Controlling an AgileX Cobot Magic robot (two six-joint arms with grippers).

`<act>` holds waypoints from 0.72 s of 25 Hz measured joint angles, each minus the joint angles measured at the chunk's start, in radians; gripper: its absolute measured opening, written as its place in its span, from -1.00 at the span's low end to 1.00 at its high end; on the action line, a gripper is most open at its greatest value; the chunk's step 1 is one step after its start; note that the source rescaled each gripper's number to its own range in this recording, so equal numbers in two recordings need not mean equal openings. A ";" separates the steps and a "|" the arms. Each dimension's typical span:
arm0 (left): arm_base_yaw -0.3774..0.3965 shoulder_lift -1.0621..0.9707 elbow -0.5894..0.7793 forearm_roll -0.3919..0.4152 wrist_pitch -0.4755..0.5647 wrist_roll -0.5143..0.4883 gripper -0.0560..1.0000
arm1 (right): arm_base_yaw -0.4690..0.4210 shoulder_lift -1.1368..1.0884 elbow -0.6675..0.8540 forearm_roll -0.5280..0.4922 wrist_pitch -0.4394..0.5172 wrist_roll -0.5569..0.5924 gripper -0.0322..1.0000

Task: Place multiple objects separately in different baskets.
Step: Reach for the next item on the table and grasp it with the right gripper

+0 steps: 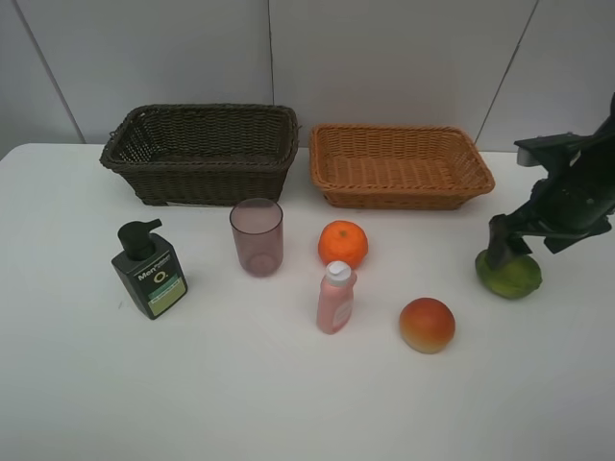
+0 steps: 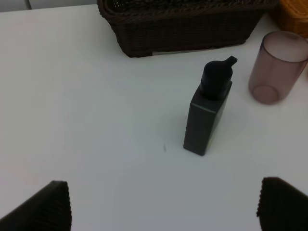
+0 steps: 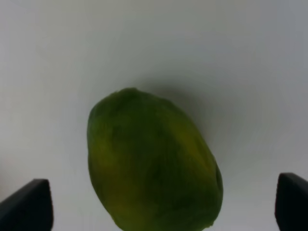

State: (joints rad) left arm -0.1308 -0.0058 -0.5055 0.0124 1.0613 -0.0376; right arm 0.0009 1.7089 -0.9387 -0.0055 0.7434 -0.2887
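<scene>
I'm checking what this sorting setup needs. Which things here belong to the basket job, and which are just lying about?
Belongs to the job: green fruit, orange, red-yellow fruit, dark pump bottle, pink cup, small pink bottle, dark brown basket, tan basket.

Just lying about: nothing loose that I can see; the rest is only the white table.

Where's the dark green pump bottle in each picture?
Exterior high: the dark green pump bottle stands at the left, in front of the dark brown basket.
Left wrist: near the picture's middle, apart from that basket.
Right wrist: not in it; only a green fruit shows.
Shared landmark: the translucent pink cup beside the bottle.
</scene>
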 joint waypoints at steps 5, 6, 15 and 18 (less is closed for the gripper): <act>0.000 0.000 0.000 0.000 0.000 0.000 1.00 | -0.001 0.030 0.010 -0.001 -0.042 -0.011 1.00; 0.000 0.000 0.000 0.000 0.000 0.000 1.00 | -0.001 0.030 0.010 -0.002 -0.054 -0.011 1.00; 0.000 0.000 0.000 0.000 0.000 0.000 1.00 | -0.001 0.030 0.020 -0.003 -0.081 -0.015 1.00; 0.000 0.000 0.000 0.000 0.000 0.000 1.00 | -0.001 0.030 0.051 -0.003 -0.111 -0.038 1.00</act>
State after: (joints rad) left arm -0.1308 -0.0058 -0.5055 0.0124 1.0613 -0.0376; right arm -0.0005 1.7394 -0.8880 -0.0081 0.6328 -0.3272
